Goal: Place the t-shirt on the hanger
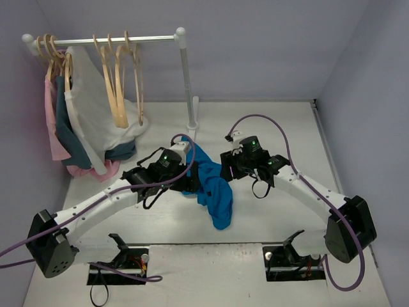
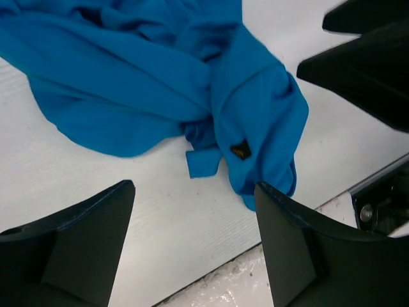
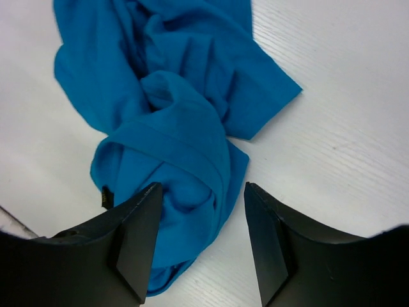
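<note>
The blue t-shirt lies crumpled on the white table between my two grippers. In the left wrist view it fills the upper part, with a small dark tag. My left gripper is open and empty over bare table just short of the cloth. In the right wrist view the shirt is bunched, its folded end lying between the open fingers of my right gripper. Several pale wooden hangers hang on the rack at the back left.
A white rack stands at the back left with its post near the shirt. A white garment, a dark teal one and a pink one hang on it. Two cut-outs sit at the table's near edge.
</note>
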### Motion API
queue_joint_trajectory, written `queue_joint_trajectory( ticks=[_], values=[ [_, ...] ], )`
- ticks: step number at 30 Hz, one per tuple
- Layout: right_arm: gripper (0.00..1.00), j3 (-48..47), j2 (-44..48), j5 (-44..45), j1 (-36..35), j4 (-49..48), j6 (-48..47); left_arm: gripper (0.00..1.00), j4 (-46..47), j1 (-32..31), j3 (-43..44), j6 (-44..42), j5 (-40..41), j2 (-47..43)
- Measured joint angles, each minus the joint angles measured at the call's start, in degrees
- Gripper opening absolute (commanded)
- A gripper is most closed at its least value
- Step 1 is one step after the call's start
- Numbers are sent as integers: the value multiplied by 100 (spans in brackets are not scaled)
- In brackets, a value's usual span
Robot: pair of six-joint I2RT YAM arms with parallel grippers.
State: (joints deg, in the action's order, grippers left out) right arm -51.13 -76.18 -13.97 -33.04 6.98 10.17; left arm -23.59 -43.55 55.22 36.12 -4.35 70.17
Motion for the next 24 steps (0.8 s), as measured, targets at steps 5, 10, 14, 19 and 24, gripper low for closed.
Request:
queue_joint_trajectory(
  ticks=[5, 10, 14, 19, 24],
  values=[
    [57, 0, -59, -391, 0, -143, -360, 71, 142, -236, -746, 211, 21, -487],
    [57, -113, -442, -580, 0, -208, -668, 70, 320, -472, -1081, 444, 109, -623],
    [55, -194, -752, -718, -4, -244, -807, 71, 538, -790, -1186, 634, 163, -604],
    [44, -273, -962, -753, -4, -283, -992, 70, 887, -1144, -1224, 865, 234, -416],
    [29, -361, -1039, -753, -4, -346, -1064, 70, 1127, -1320, -1294, 1036, 270, -133]
  ],
)
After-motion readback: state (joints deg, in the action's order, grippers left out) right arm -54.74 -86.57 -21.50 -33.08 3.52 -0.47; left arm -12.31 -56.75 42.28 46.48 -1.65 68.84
